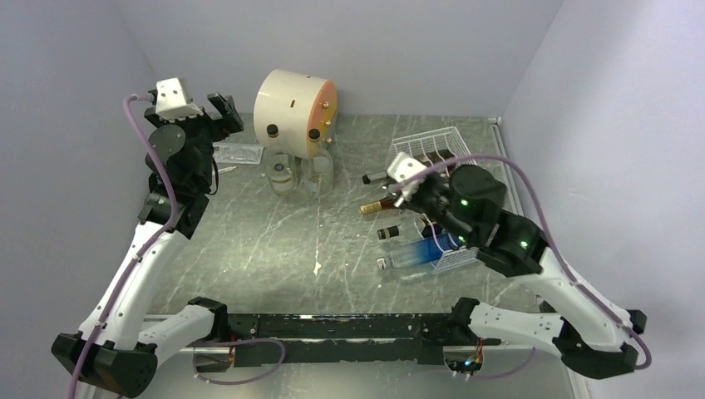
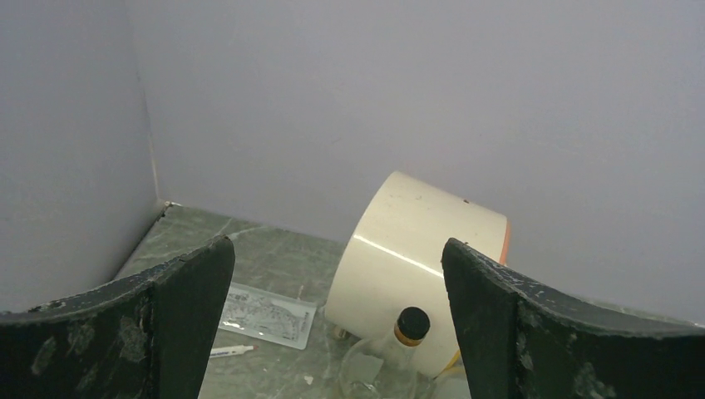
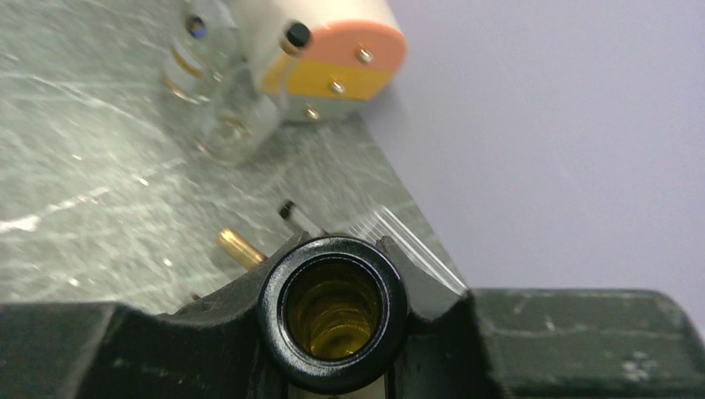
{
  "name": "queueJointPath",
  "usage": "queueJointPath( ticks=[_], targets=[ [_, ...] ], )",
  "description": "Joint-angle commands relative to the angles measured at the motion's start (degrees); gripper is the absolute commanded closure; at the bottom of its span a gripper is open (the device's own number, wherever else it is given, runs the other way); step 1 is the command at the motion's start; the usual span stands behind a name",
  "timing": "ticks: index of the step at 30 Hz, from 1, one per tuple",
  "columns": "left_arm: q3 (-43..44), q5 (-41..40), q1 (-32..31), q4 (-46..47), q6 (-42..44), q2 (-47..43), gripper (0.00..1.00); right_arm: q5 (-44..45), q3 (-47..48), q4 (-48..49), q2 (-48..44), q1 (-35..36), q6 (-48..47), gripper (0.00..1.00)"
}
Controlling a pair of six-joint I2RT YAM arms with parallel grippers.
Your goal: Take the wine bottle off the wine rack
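The wine bottle (image 3: 332, 309), amber inside a black-rimmed open mouth, was gripped at its neck by the closed right gripper (image 3: 331, 332). The white wire wine rack (image 1: 428, 143) was laid on the table's (image 1: 274, 241) right side.

A cream drum (image 1: 293, 112) is sitting at the back of the grey-green marbled table (image 1: 266, 249), its orange face pointing right. One clear bottle (image 1: 283, 173) with a black cap is standing just in front of it, and a second one (image 1: 319, 170) is standing beside the first. A flat clear packet (image 1: 239, 152) is lying left of the drum. A small white stick (image 1: 224, 169) is lying near the packet's front edge.
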Motion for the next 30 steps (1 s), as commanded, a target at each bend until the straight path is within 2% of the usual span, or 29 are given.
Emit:
queueJointPath(
  ticks=[1, 5, 8, 11, 13, 18, 30],
  targets=[
    [-1.1, -2.1, 0.6, 4.3, 3.2, -1.6, 0.01, -11.8, 1.9, 15.0, 6.7, 0.4, 4.7, 1.0],
    [-2.6, -3.5, 0.5, 6.0, 4.9, -2.4, 0.01, -21.1, 1.8, 26.0, 14.8, 0.3, 11.8, 1.0],
    [-3.1, -4.6, 0.6, 6.4, 5.7, -2.9, 0.01, -26.9, -2.5, 39.5, 19.8, 0.4, 17.9, 1.0],
    [-4.8, -7.1, 0.6, 8.4, 6.0, -3.5, 0.02, -28.1, -4.4, 51.9, 26.0, 0.4, 24.6, 1.0],
    [-4.6, -8.4, 0.7, 8.3, 5.7, -3.3, 0.02, -28.4, -2.4, 56.3, 31.5, 0.5, 28.0, 1.0],
    [-4.3, -6.0, 2.0, 7.3, 4.6, -5.6, 0.02, -24.4, 5.4, 61.7, 43.5, 2.1, 30.1, 1.0],
    [-4.8, -4.1, 5.4, 7.3, 3.4, -6.5, 0.02, -15.1, 28.8, 55.2, 66.4, 3.5, 29.2, 1.0]
  ],
)
